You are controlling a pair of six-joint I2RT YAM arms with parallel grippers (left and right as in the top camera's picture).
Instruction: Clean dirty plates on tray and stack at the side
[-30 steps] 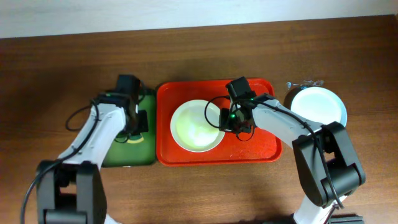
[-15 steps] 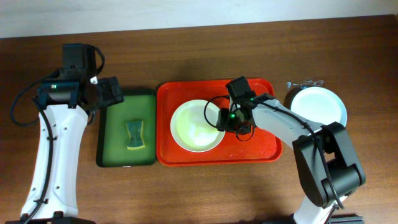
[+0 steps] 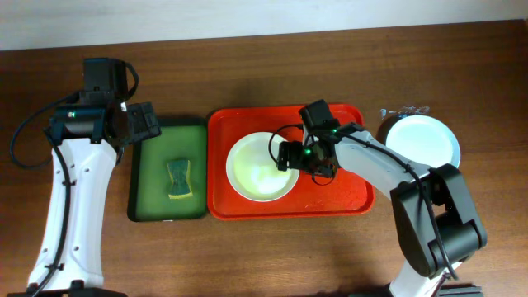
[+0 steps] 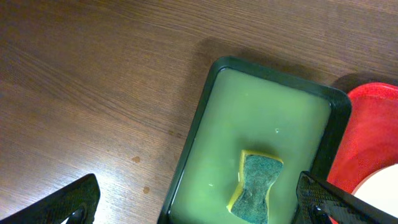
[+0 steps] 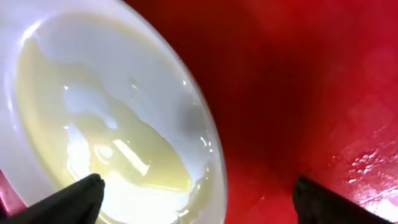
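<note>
Overhead view: the red tray (image 3: pixel 346 194) sits mid-bench, slightly toward the far edge, with one pale plate (image 3: pixel 261 166) in its left half. The right gripper (image 3: pixel 289 155) is at that plate's right rim. A second plate (image 3: pixel 422 142), white, lies on the bare bench (image 3: pixel 264 256) between the red tray and the right edge, apart from the tray's rim. The green tray (image 3: pixel 148 190) lies just beside the red tray's left side, with a sponge (image 3: pixel 178 179) near its middle. The left gripper (image 3: pixel 142 124) hangs over its far-left corner.

Right wrist view only: the jaws are spread wide and grip nothing. The plate's rim runs between the fingertips, and a wet, yellowish film shows inside the plate. Whether either finger touches the rim cannot be told.

Left wrist view only: the jaws are wide apart and empty, above the sponge in the green tray.

Open room: bare wood shows along the near edge between the two arms — and along the far edge. The red tray's right half shows bare floor.
</note>
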